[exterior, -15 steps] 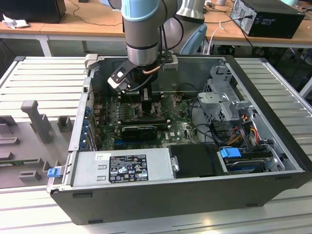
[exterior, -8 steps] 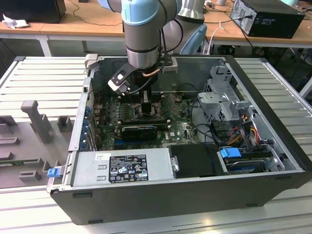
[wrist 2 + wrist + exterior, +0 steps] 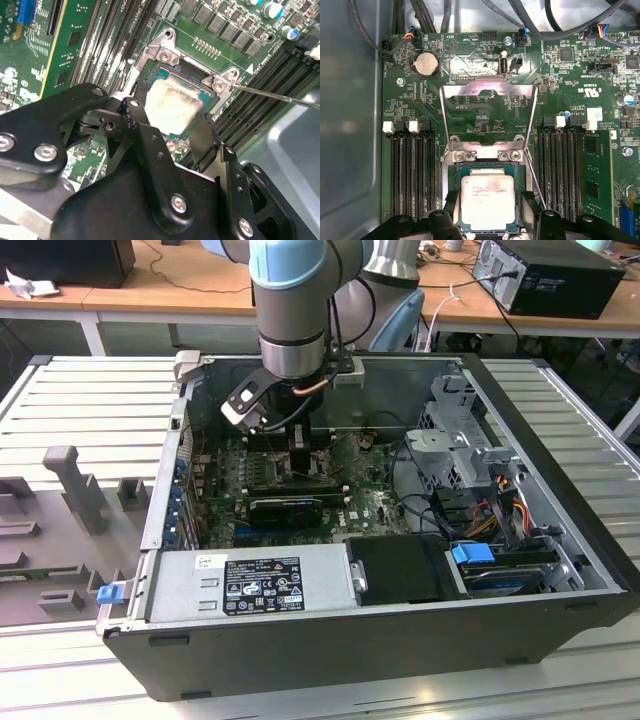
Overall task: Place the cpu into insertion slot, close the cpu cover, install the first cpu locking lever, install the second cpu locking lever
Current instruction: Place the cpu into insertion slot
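Small square silver-topped cpu point(image 3: 487, 200) sat in the black insertion slot point(image 3: 452, 177), toward eleven o'clock inside the computer case point(image 3: 400, 650) in the exterior view. Black gripper point(image 3: 169, 119) fingers point(image 3: 134, 111) were spread, flanking it unclamped. Silvery frame cpu cover point(image 3: 490, 91) stood open; locking levers point(image 3: 533, 170) apparently unlatched

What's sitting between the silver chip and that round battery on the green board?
In the first wrist view, the cpu cover lies there: its thin metal frame, swung open off the cpu, spans the green board toward the round battery.

The silver-grey-topped cpu point(image 3: 486, 202) is lying flat, seated in the black insertion slot point(image 3: 453, 187). The silvery cpu cover point(image 3: 490, 91) is standing swung open just beyond it, green board showing through its window.
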`<state>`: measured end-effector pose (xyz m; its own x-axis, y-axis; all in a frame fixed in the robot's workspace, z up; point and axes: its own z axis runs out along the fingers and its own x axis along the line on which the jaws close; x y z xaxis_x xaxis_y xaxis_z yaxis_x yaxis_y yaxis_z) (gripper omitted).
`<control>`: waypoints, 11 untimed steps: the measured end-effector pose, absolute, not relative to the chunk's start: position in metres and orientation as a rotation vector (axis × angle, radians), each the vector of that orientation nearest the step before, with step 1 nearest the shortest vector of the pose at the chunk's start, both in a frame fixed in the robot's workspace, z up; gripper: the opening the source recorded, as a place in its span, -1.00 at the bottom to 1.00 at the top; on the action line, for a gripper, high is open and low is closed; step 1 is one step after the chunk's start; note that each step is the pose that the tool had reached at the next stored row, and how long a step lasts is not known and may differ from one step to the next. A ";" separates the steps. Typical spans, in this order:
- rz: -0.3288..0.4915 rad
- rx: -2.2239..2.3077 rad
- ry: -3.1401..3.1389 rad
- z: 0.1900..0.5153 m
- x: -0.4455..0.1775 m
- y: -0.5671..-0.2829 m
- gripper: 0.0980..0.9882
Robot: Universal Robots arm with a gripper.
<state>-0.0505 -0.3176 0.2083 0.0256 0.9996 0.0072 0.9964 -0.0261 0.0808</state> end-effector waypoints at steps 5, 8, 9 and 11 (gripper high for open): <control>0.083 2.217 2.160 0.216 -0.049 -0.318 -0.59; 0.078 2.219 2.162 0.218 -0.048 -0.318 -0.98; 0.078 2.219 2.162 0.219 -0.048 -0.318 -0.98; 0.078 2.219 2.163 0.220 -0.048 -0.318 -0.98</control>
<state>-0.0484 -0.3176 0.2203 0.0256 0.9996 0.0069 0.9975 -0.0260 0.0652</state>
